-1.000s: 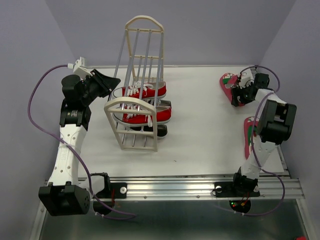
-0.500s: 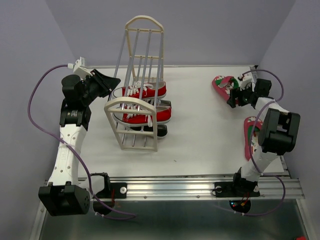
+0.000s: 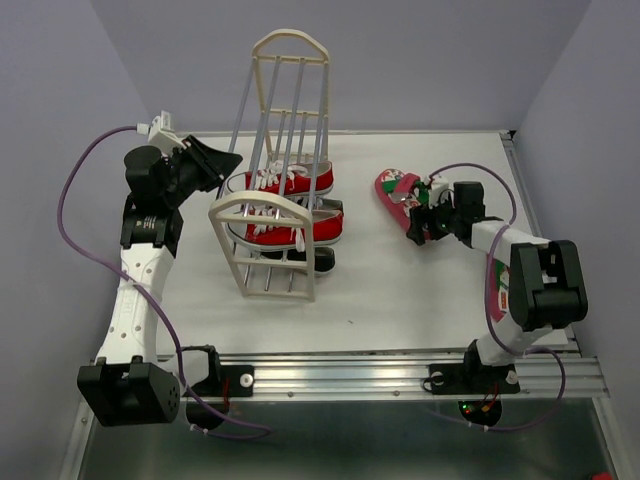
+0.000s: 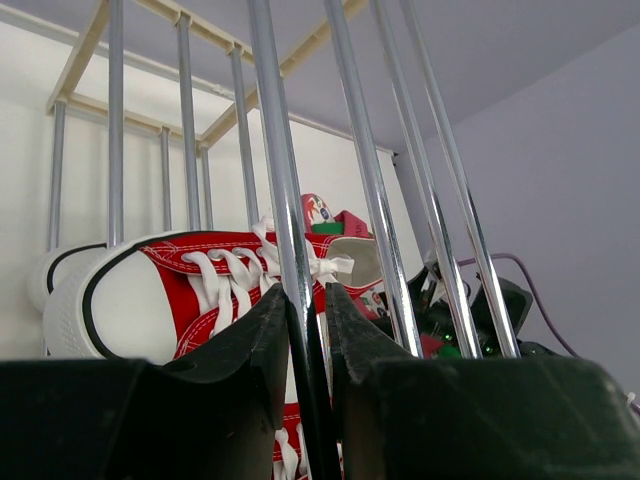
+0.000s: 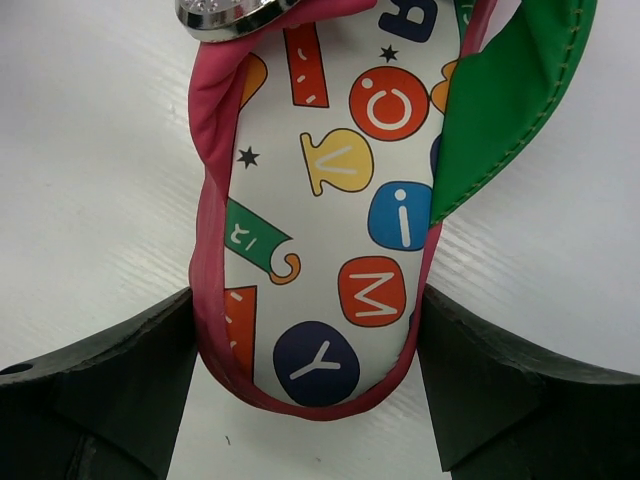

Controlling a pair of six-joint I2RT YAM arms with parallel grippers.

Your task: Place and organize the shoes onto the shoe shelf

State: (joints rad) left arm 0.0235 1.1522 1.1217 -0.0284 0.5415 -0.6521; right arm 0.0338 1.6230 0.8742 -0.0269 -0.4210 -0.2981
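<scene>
The shoe shelf (image 3: 262, 212) stands left of centre, cream arched ends joined by grey rods. Two red sneakers (image 3: 296, 181) sit on its tiers, and a black sneaker (image 3: 321, 262) shows low behind them. My left gripper (image 3: 218, 165) is shut on one grey rod (image 4: 296, 250) of the shelf, jaws on either side of it, with a red sneaker (image 4: 170, 290) just beyond. My right gripper (image 3: 423, 218) is shut on the heel end of a pink flip-flop (image 3: 396, 190). In the right wrist view its lettered footbed (image 5: 330, 220) lies between my fingers (image 5: 110, 370), flat on the table.
A pink sliver (image 3: 492, 283) of the second flip-flop shows beside my right forearm at the right side of the table. The white table ends at a metal rail (image 3: 400, 372) in front. Purple walls stand close on both sides.
My right gripper has moved left from the far right corner towards the shelf, taking the flip-flop with it. The left arm has not moved.
</scene>
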